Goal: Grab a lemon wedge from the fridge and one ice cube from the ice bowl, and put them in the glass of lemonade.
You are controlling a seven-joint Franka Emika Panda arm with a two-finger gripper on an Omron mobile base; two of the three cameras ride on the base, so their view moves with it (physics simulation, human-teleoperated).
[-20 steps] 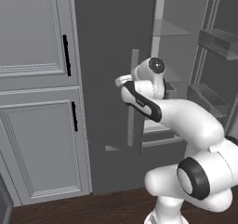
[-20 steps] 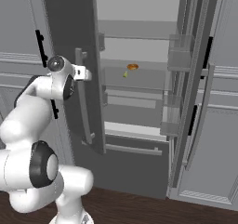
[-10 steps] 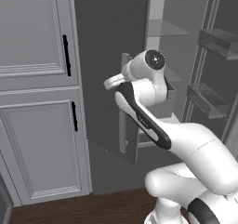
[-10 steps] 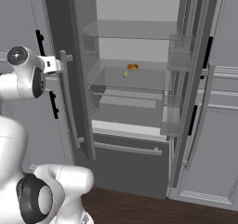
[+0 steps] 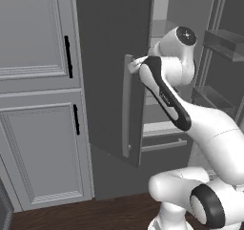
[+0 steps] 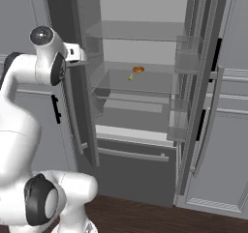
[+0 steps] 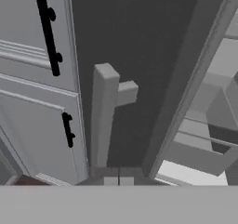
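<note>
The fridge (image 5: 109,57) stands with both doors swung out, its shelves open to the right base view. A small yellow lemon wedge (image 6: 131,77) lies on a glass shelf beside an orange piece (image 6: 138,69). My gripper (image 5: 135,66) is shut, with nothing between its fingers, right at the top of the left door's long grey handle (image 5: 127,109). From the right base view the gripper (image 6: 82,54) sits against that door's edge. In the hand view the closed gripper (image 7: 118,181) points down along the handle (image 7: 103,121). The ice bowl and the glass of lemonade are out of view.
Pale panelled cabinets (image 5: 38,81) with black handles flank the fridge's left side. The right door (image 6: 186,63) carries clear bins and stands edge-on. A bottom drawer (image 6: 135,154) with a horizontal bar sits under the shelves. Dark wood floor (image 6: 145,217) lies in front.
The fingers have gone from partly open to shut. The arm has lifted and swung left along the left door, and that door now stands wider.
</note>
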